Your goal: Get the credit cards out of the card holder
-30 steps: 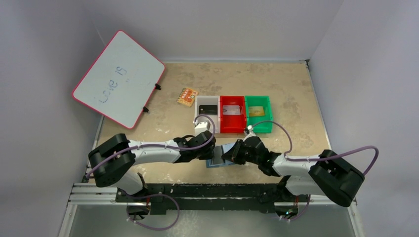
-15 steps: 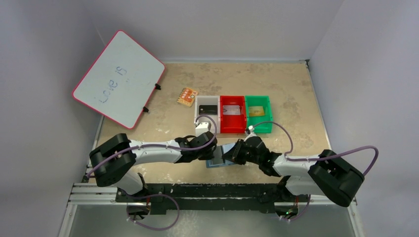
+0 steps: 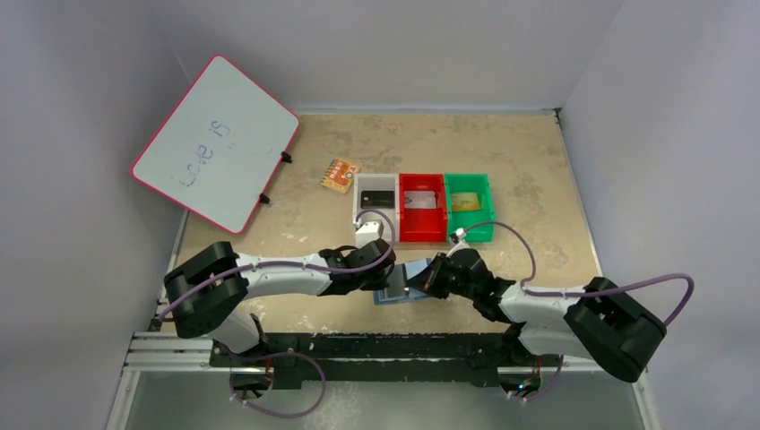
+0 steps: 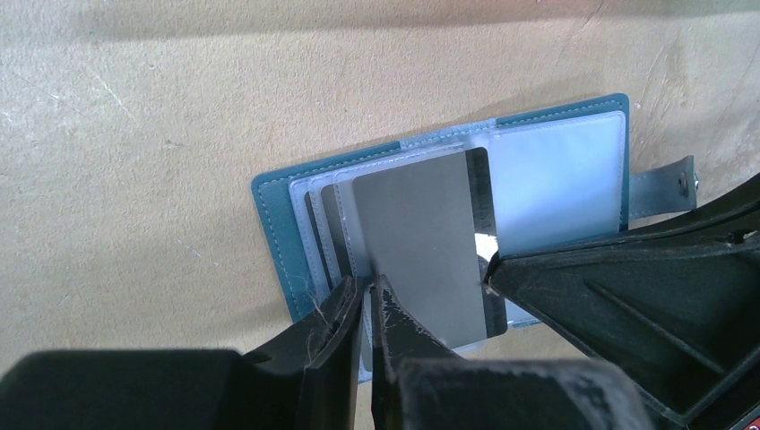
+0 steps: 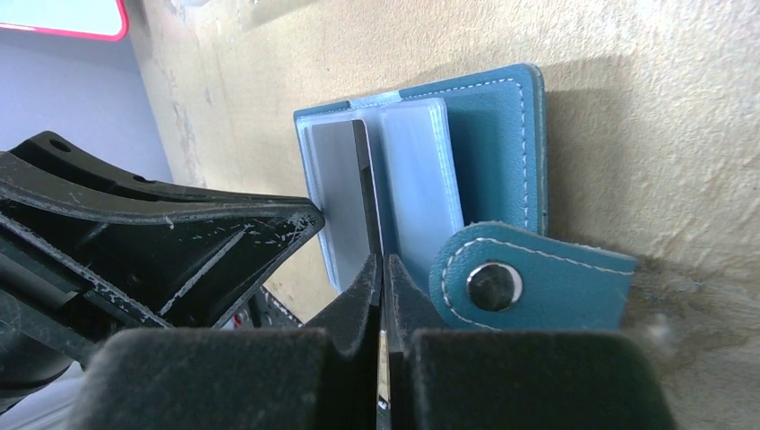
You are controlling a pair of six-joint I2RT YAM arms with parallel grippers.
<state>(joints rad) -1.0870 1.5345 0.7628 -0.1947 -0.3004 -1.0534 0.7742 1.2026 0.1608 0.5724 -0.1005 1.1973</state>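
At the near edge of the table (image 3: 538, 161), between our left arm (image 3: 278, 273) and right arm (image 3: 538, 300), the card holder (image 4: 273, 224) lies open and flat, lighter pocket side up. Its snap tab (image 5: 538, 273) points toward the right arm. One silver-grey card (image 4: 417, 242) sits on top of the clear sleeves (image 4: 556, 179), partly out of its pocket.

Our right gripper (image 5: 384, 269) has its jaws fully closed on the edge of that card; the card's dark edge runs straight into the pinch. Our left gripper (image 4: 367, 300) is nearly closed, w/ only a sliver btw the fingers. It looks to be nipping the near edge of the card holder's sleeve stack to pin it. We can't tell whether it has one leaf or several.

Risks, as we judge them:
- The right pinch is on a thin, slick edge, so the card could slip out if we pull fast or off-axis.
- The card's left edge lies just beside the left pinch. If that pinch catches it too, the two grippers would fight and bend the card.
- If the left hold is weak, the whole card holder prob. drags along w/ the card.
- The tips of both grippers are v. close, so a sideways move could knock them together.

Pose: both arms reach inward and low, forearms angled toward each other, wrists pitched down. They meet over the card holder from opposite sides.
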